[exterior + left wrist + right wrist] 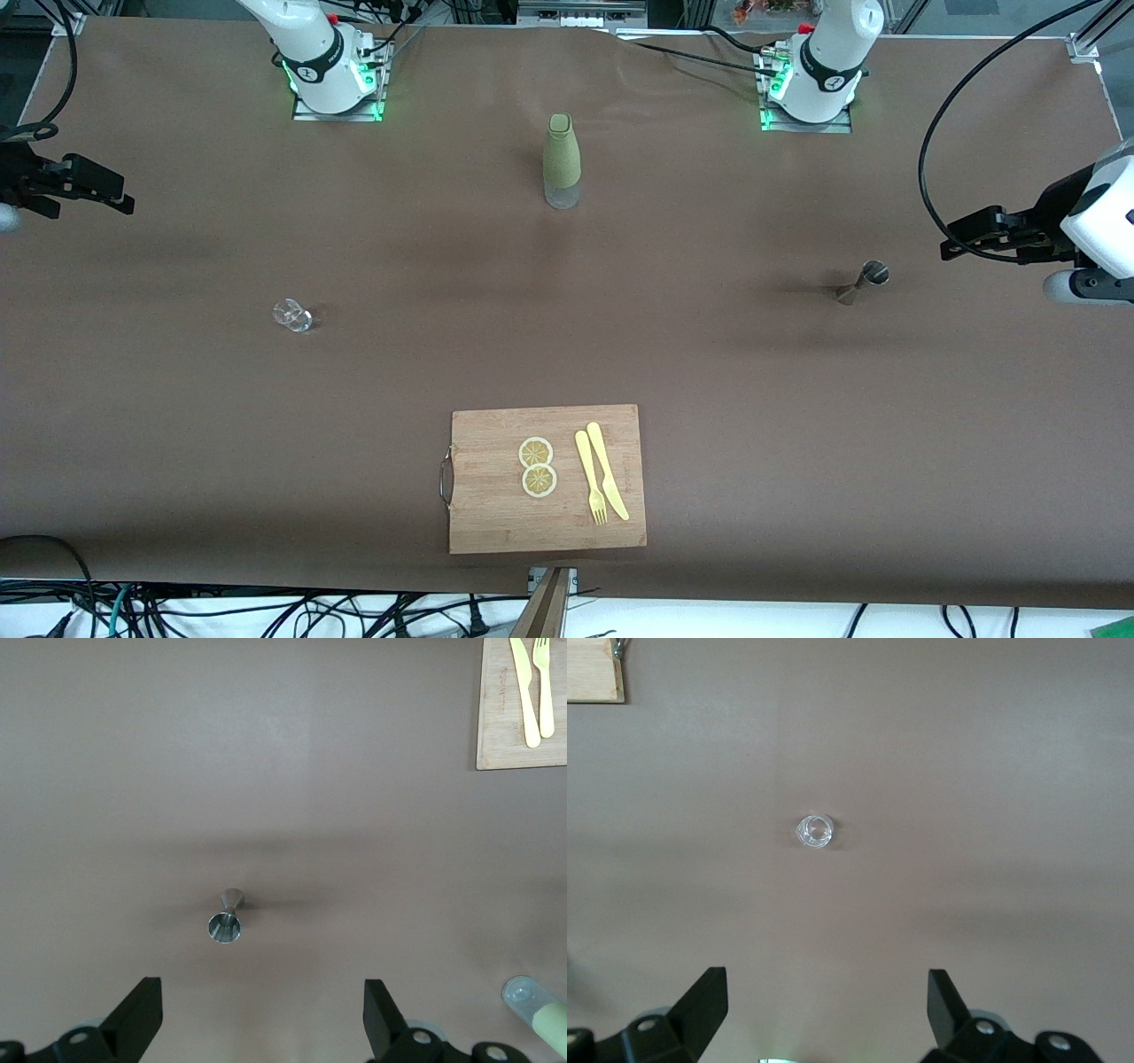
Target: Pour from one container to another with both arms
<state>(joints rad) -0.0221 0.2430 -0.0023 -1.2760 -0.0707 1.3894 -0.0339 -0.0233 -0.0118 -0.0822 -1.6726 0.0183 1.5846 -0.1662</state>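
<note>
Brown table (177, 425), wooden cutting board (496, 523) nearest the front camera, green-sleeved bottle (561, 159) upright between the arm bases, left gripper (263, 1019) wide open and empty above metal jigger (863, 283), right gripper (828, 1014) wide open and empty above glass tumbler (292, 315), both vessels upright, well apart

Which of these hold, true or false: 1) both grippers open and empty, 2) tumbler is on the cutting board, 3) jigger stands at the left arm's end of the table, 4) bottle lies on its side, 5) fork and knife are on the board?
1) True. The left gripper and the right gripper are both open, holding nothing, each up in the air.
2) False. The tumbler stands on the bare table toward the right arm's end.
3) True. The jigger stands there.
4) False. The bottle stands upright.
5) True. The fork and knife lie on the cutting board beside two lemon slices.
</note>
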